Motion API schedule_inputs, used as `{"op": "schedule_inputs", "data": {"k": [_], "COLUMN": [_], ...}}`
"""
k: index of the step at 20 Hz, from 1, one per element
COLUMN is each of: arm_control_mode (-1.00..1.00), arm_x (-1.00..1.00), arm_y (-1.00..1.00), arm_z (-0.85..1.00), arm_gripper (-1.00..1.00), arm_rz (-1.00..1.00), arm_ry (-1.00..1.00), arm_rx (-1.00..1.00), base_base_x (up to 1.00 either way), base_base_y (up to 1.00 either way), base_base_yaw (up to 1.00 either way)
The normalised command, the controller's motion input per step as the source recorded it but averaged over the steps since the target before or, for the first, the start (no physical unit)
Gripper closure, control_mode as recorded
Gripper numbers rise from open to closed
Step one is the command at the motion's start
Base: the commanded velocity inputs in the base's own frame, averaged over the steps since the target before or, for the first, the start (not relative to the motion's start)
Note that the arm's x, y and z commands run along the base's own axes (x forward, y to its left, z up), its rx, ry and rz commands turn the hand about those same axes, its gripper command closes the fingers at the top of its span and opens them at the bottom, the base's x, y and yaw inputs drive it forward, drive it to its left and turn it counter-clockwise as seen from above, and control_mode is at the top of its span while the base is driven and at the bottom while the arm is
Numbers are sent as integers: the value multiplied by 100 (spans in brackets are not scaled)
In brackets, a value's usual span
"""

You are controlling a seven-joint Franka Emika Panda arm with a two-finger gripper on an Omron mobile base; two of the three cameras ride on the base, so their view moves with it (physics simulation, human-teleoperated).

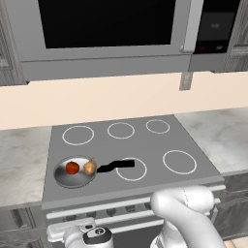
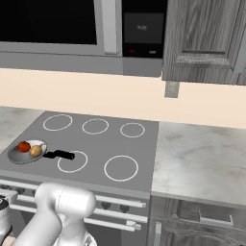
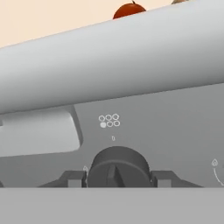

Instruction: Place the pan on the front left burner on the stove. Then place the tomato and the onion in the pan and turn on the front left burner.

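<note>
Hand view showed a dark knob point(image 3: 117, 166) on the stove point(image 1: 145, 145) front panel, the fingers point(image 3: 75, 178) closed against its two sides, gripping it. Above, in the left base view, the pan point(image 1: 74, 173) sat on the front left burner with the tomato point(image 1: 72, 167) and the onion point(image 1: 89, 167) inside, a gap between them. Only the last step seemed left (turning the burner on). That called for twisting the knob without slipping off it.

Your white Franka arm point(image 1: 186, 213) folds low; your two-finger gripper point(image 3: 117, 178) sits level, dark fingertips point(image 3: 73, 178) closed against a round knob's sides.
</note>
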Motion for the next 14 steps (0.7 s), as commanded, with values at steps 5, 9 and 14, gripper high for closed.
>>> {"op": "schedule_inputs", "data": {"k": [5, 9, 14], "arm_control_mode": [-100, -100, -100], "arm_x": [-25, -29, -29], "arm_y": [0, 0, 0], "arm_z": [-14, -19, -19], "arm_gripper": [100, 100, 100], "arm_rz": [-1, -3, -4], "arm_ry": [0, 0, 0], "arm_rx": [-21, -21, -19], "base_base_x": [0, 0, 0], "base_base_y": [0, 0, 0], "base_base_yaw": [0, 0, 0]}}
